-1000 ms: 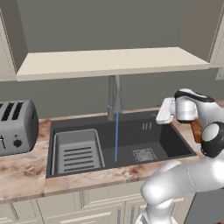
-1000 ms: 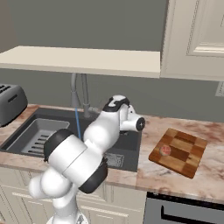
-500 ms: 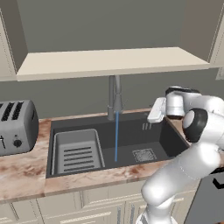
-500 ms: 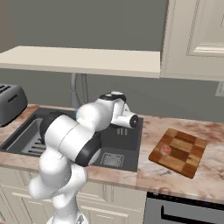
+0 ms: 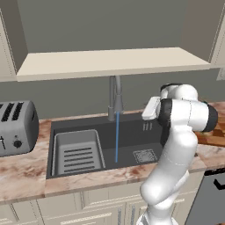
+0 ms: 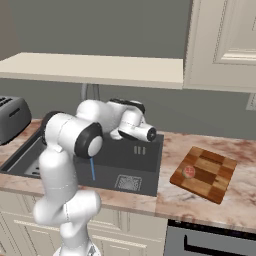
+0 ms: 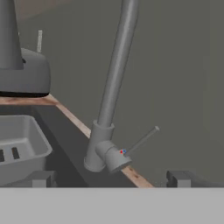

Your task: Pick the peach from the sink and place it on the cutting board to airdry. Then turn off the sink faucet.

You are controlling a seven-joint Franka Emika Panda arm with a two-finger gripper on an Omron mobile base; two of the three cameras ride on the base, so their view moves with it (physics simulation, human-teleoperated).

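1. Dark grey sink (image 5: pixel 132 132) lies below the gripper (image 7: pixel 108 177); a blue water stream (image 5: pixel 117 137) falls into it.
2. Checkered cutting board (image 6: pixel 203 173) sits on the counter, well apart from the fingers, on the side away from the faucet; the left base view cuts it off behind the arm.
3. Sink faucet (image 7: pixel 113 87) stands ahead of the fingers in the hand view, its thin lever (image 7: pixel 141 141) angled up; the arm hides most of it in the right base view.
4. Fingertips (image 7: pixel 178 178) are spread wide, holding and touching nothing; only their tops show.
5. Peach (image 6: pixel 189 171) rests on the board's near corner, visible from the right base view.
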